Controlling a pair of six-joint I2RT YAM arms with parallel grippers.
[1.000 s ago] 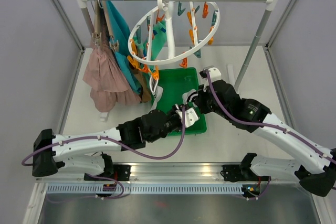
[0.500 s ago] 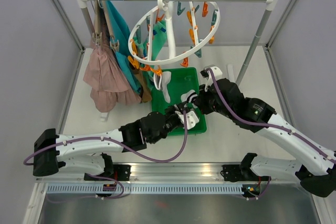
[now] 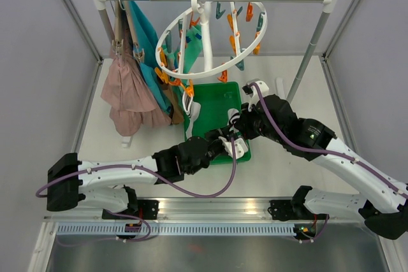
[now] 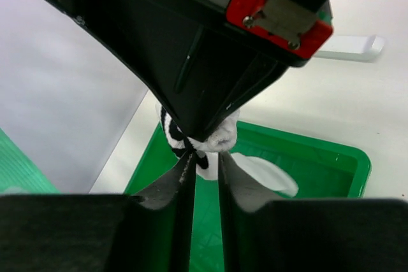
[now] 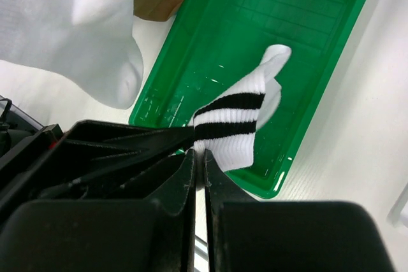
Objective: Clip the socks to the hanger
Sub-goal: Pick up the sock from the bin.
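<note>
Striped sock: the striped sock, white with two black cuff bands, hangs by its cuff over the near right part of the green tray; its toe droops toward the tray floor, and whether it touches I cannot tell.
Right gripper: the right gripper is over the middle of the tray's right half; its fingers are drawn almost together with the cuff edge pinched at the tips.
Left gripper: the left gripper meets the same cuff from the tray's near side; only a narrow slit shows between its fingers, and whether they have the fabric I cannot tell.
Hanger: the ring hanger hangs above the tray's far end; a white sock with black cuff bands is already pegged to it over the tray's left rim; free pegs show above the far right.
Step in hand: likely passing or spreading the cuff between the two grippers.
Doing it well: keep one firm pinch before the other lets go; leave a flat strip of cuff free of both fingers for the peg; lift until the toe is out of the tray before moving toward a free peg.
</note>
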